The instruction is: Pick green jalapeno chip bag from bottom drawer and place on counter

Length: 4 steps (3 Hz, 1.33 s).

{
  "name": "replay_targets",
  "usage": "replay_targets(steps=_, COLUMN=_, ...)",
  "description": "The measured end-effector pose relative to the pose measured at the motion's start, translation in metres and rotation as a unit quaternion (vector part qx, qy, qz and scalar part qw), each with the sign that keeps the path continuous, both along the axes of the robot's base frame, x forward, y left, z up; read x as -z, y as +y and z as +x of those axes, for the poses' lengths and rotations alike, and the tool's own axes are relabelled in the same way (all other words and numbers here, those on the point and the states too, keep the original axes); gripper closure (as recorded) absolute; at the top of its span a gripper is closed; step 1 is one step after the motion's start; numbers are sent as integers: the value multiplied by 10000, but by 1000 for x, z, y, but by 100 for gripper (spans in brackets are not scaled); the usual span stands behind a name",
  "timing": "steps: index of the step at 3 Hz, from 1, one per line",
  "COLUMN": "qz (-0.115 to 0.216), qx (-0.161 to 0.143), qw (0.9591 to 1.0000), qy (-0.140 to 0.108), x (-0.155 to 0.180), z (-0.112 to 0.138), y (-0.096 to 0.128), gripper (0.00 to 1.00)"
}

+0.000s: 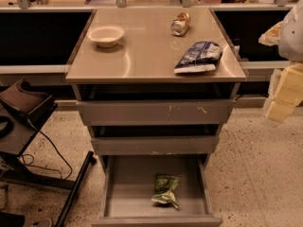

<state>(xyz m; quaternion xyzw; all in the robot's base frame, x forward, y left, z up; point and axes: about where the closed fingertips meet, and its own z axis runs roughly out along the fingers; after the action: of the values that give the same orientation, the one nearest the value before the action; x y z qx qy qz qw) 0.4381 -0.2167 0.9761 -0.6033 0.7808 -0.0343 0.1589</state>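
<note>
The green jalapeno chip bag [166,190] lies crinkled on the floor of the bottom drawer [118,193], right of its middle. That drawer is pulled far out toward me. The two upper grey drawers stand slightly open. The tan counter [147,56] tops the cabinet. My gripper [280,110] hangs blurred at the right edge of the view, beside the cabinet above the height of the counter. It is well above and to the right of the bag and touches nothing.
On the counter sit a white bowl [106,35] at the back left, a tipped can [180,23] at the back right and a blue-and-white chip bag [199,57] at the right. A dark side table [21,122] with cables stands at the left.
</note>
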Motion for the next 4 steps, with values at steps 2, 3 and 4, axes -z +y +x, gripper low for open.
replay_targets(steps=2, qz=94, qx=-13, qw=9999, qy=35, x=12, z=2, y=0, gripper=0)
replay_targets(steps=3, qz=420, qx=13, qw=9987, qy=291, x=71, z=12, y=-1, gripper=0)
replay_targets(steps=4, qz=985, qx=8, qw=9934, qy=583, x=149, z=30, y=6, gripper=0)
